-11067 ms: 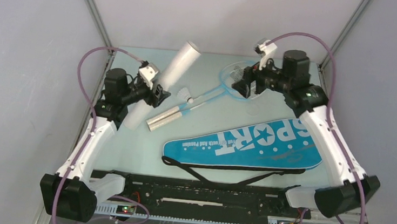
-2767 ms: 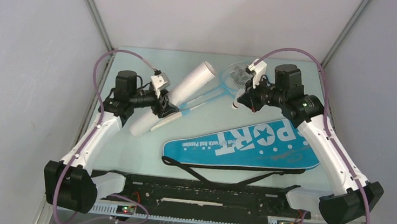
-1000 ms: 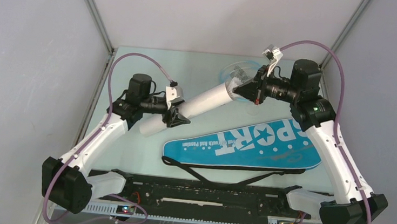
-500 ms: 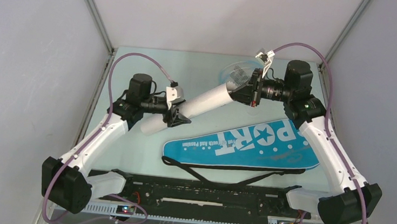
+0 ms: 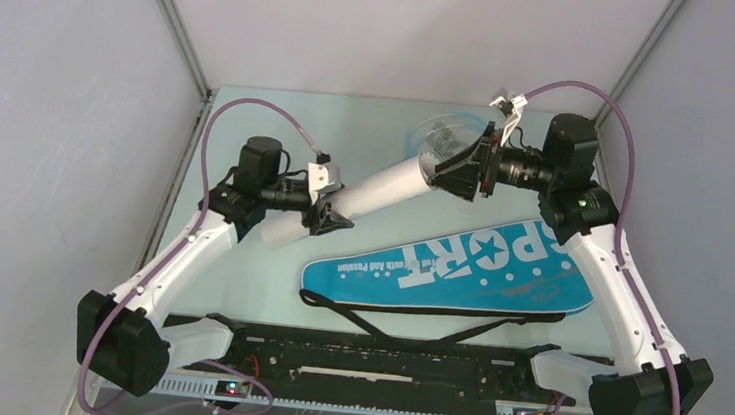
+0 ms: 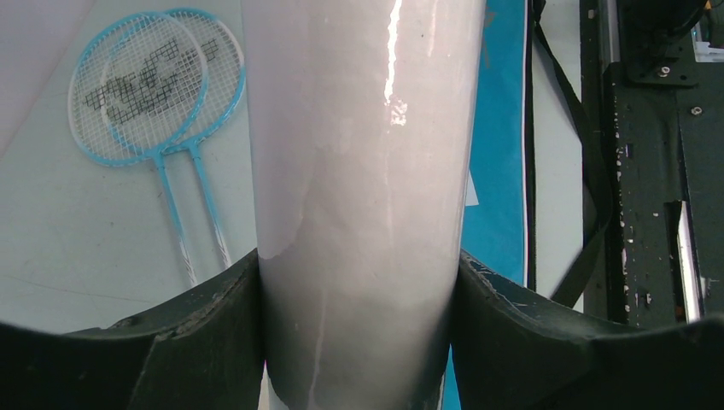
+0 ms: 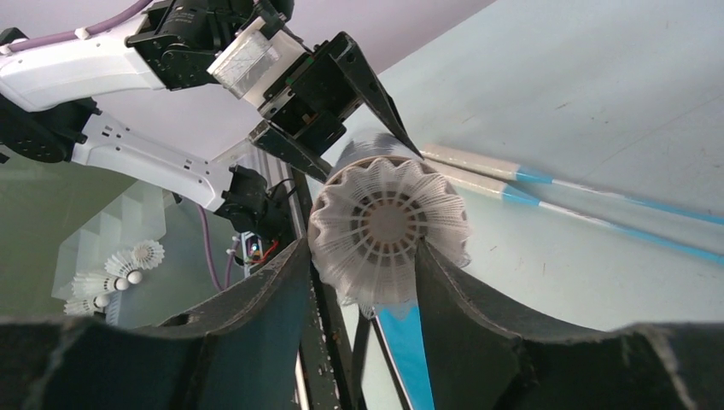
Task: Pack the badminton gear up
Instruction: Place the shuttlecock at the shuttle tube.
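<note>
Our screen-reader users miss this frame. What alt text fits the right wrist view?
A white shuttlecock sits in the mouth of the white tube, between the right end effector's fingers. Behind, the left end effector grips the tube.

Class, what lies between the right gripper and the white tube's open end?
A white shuttlecock, seated in the tube's mouth with its skirt facing the right gripper. The right wrist view shows it best.

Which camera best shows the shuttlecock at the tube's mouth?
Right wrist view: the shuttlecock sits centre frame, feathers toward the camera, at the mouth of the tube. In the top external view the right claw hides it; the left wrist view shows only the tube's side.
</note>
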